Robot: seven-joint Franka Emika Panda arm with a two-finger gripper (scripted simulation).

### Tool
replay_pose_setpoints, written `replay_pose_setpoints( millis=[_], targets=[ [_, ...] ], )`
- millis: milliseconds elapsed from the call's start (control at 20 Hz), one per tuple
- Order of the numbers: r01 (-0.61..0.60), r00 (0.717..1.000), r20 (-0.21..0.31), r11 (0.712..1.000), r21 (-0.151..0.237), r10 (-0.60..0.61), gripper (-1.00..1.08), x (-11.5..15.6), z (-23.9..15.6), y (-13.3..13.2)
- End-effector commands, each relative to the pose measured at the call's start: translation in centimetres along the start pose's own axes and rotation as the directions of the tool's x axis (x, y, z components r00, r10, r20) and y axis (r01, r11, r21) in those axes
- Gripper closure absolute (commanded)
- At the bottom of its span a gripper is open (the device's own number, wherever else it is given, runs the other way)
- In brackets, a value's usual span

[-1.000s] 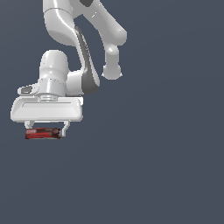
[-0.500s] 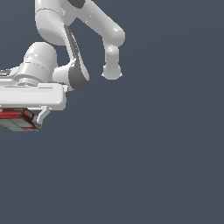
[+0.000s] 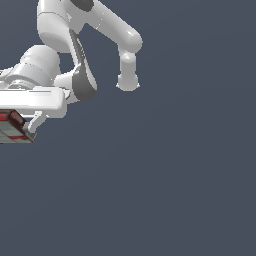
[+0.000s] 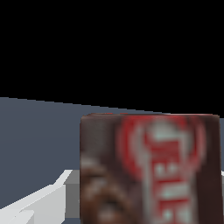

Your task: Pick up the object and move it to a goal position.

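The white gripper (image 3: 12, 131) is seen clenched on the flat dark-red box (image 3: 11, 127), which is held just beneath the gripper body at the exterior view's left edge. A blurred red-and-white label is shown on the box (image 4: 151, 170), above the smooth grey floor (image 3: 160, 190).

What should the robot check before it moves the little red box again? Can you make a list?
1. Box between the gripper fingers: ok, it sits under the white hand.
2. Box lifted off the ground: ok.
3. Box fully in the exterior view: not ok, cut off at that view's left edge.
4. Goal position in sight: cannot tell, no marker shows.
5. Path free: ok, nothing else nearby in either view.
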State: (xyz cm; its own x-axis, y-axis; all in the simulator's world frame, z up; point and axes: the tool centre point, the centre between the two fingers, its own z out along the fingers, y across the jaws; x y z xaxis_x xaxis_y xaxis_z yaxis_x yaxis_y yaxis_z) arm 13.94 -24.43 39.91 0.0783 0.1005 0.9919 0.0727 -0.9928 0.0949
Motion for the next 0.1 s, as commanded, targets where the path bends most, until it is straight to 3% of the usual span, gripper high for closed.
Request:
replay_pose_setpoints(
  millis=[0,50],
  targets=[
    [0.000,1.000,-0.007,1.000,0.002,0.000,1.08,0.17,0.00,-0.01],
    [0.000,1.000,-0.007,1.000,0.003,0.000,1.08,0.17,0.01,-0.05]
  ],
)
